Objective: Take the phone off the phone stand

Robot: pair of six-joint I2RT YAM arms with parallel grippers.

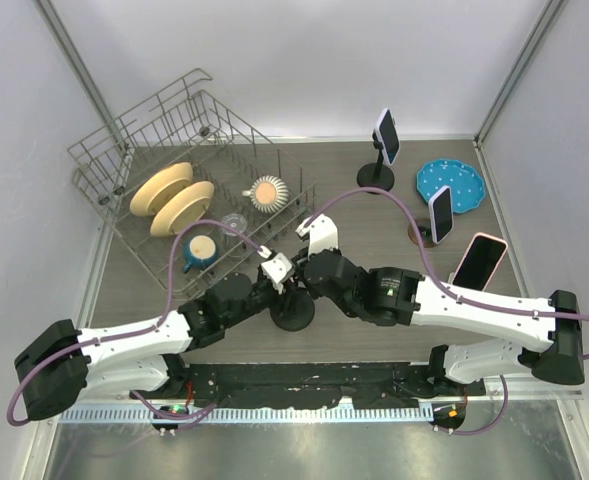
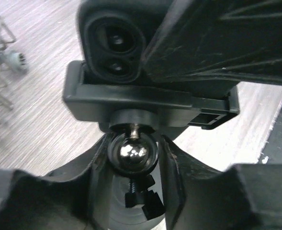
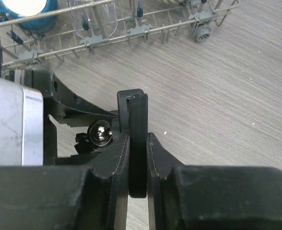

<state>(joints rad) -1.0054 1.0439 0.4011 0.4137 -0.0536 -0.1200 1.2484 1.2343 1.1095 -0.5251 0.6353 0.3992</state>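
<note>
A black phone sits in the clamp of a black phone stand at the table's middle. Its camera lenses face the left wrist view. My left gripper is closing round the stand's neck, one finger on each side of the shiny ball joint just under the clamp. My right gripper is shut on the phone's thin edge, both fingers pressed flat against it. In the top view both grippers meet over the stand and hide the phone.
A wire dish rack with plates and a blue cup stands at the back left, close behind the stand. Two other stands with phones, a blue plate and a pink phone are at the right.
</note>
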